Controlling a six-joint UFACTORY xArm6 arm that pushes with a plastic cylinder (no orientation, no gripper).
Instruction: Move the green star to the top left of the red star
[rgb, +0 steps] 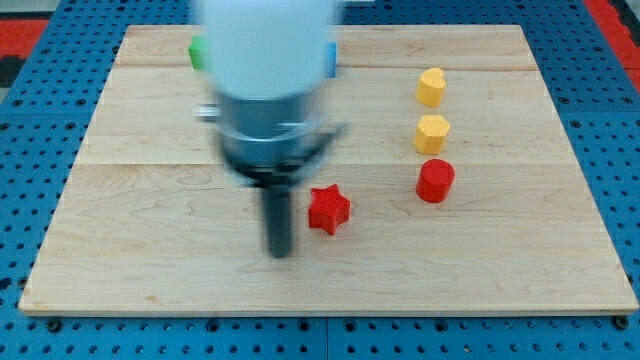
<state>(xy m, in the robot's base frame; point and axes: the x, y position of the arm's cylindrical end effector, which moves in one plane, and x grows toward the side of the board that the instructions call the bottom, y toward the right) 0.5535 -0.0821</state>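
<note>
Nearest the view's bottom, my tip (279, 251) stands on the wooden tabletop (150, 260), at the lower end of the dark rod, which looks blurred. The tool is only this straight rod, so it has nothing to part or clamp, and it holds no block. Just to the view's right of the tip, and slightly higher up, lies the red star (328, 209), close to the rod but not touching it. Further right, at about the same level, sits the red cylinder (435, 180). Above that is a yellow block (432, 133) with a many-sided outline, and above it again a yellow heart (431, 87). At the view's top, the arm's pale, blurred body covers much of the far edge. A green block (197, 53) peeks out on its left side, near the top left of the tabletop, well apart from the red star; its shape cannot be made out. A sliver of a blue block (331, 58) shows on the arm's right side.
</note>
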